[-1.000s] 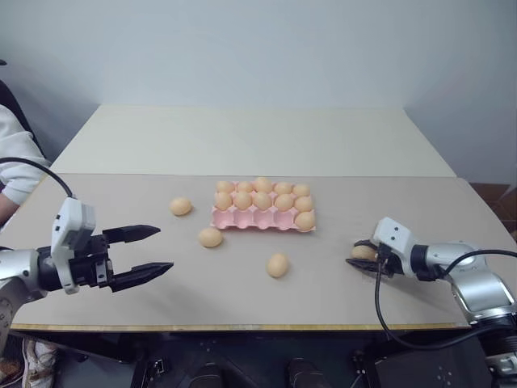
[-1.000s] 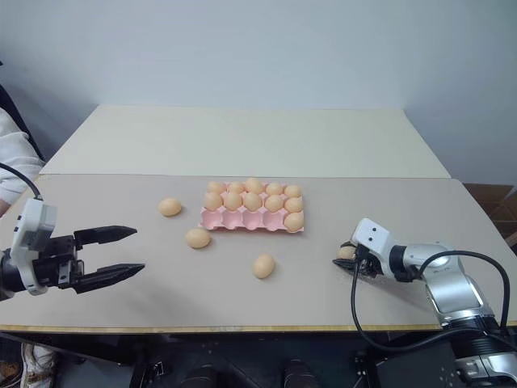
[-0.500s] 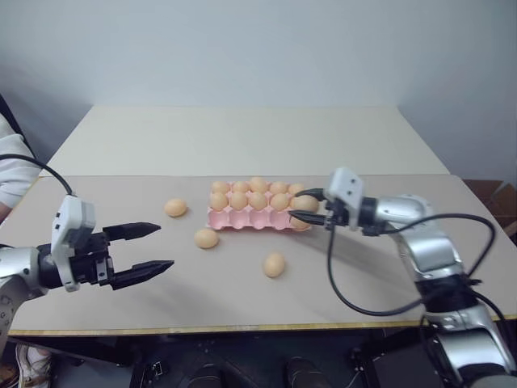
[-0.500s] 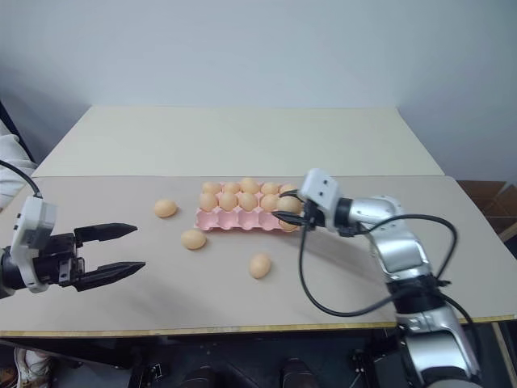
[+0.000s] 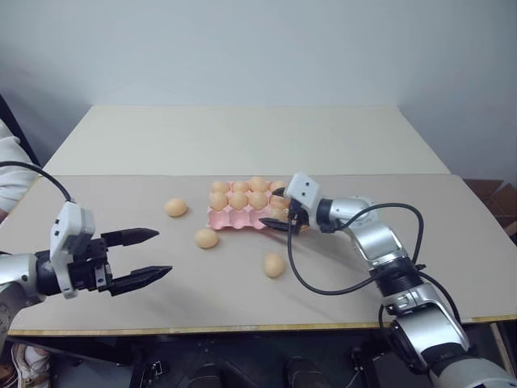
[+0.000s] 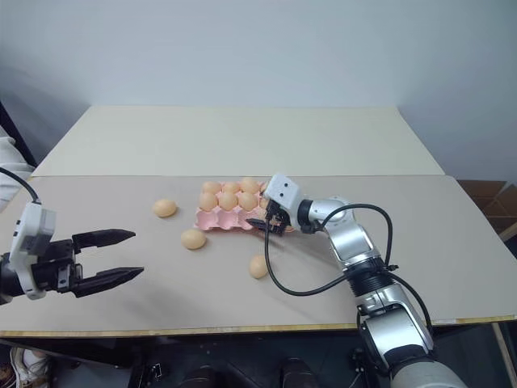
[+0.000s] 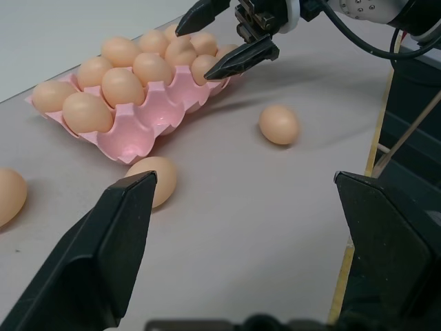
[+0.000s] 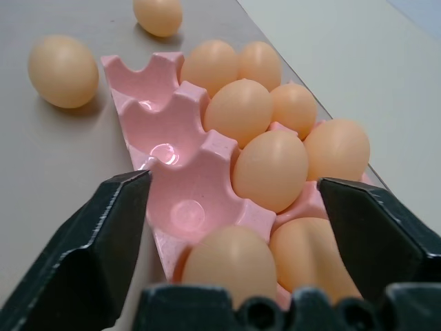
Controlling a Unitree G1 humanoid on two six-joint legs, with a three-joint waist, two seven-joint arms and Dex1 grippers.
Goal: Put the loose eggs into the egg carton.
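while both jaws gape, egg carton [image 5: 242, 217] long axis runs left-right, right gripper [image 5: 280, 209] at its end, left gripper [image 5: 145, 254] apart

My egg carton [image 5: 242, 218] is bubblegum pink, kinda glossy in the empty cups. The eggs, both the ones sitting in it and the loose eggs [image 5: 274, 265] on the table [image 5: 121, 202], are a plain light orange-tan with no speckles. Table's a flat greige, and the far one is cream. My fingers [image 5: 137, 277] are matte black, with white wrist housings behind them and a silver-grey arm.
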